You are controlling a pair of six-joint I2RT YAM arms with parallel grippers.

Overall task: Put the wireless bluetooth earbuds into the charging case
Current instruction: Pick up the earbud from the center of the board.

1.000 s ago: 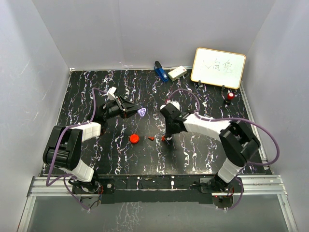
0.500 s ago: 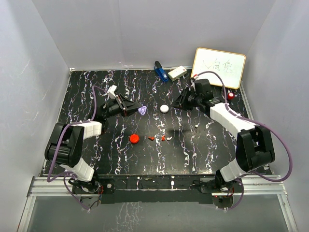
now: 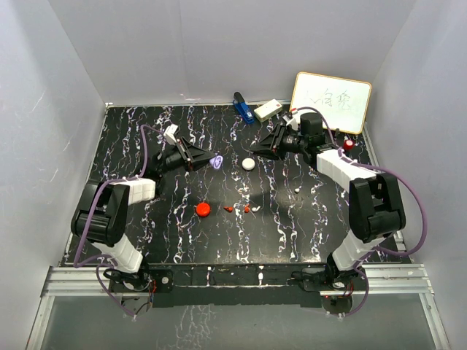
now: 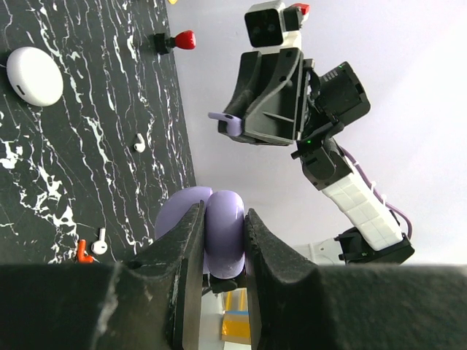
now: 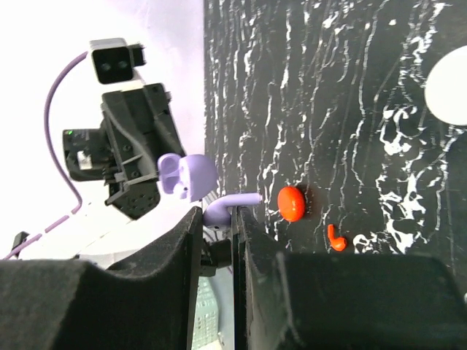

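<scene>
My left gripper is shut on an open purple charging case and holds it above the table; the left wrist view shows the case between the fingers. My right gripper is shut on a purple earbud and holds it in the air, facing the case but apart from it. That earbud also shows in the left wrist view. A white case, a red case, two red earbuds and two white earbuds lie on the table.
A small whiteboard leans at the back right, with a red-handled stamp in front of it. A blue object and a white box lie at the back edge. White walls enclose the table.
My right gripper has risen from near the red earbuds and swung to the back right with the purple earbud, uncovering the white case. My left gripper has shifted slightly back with the purple case.
</scene>
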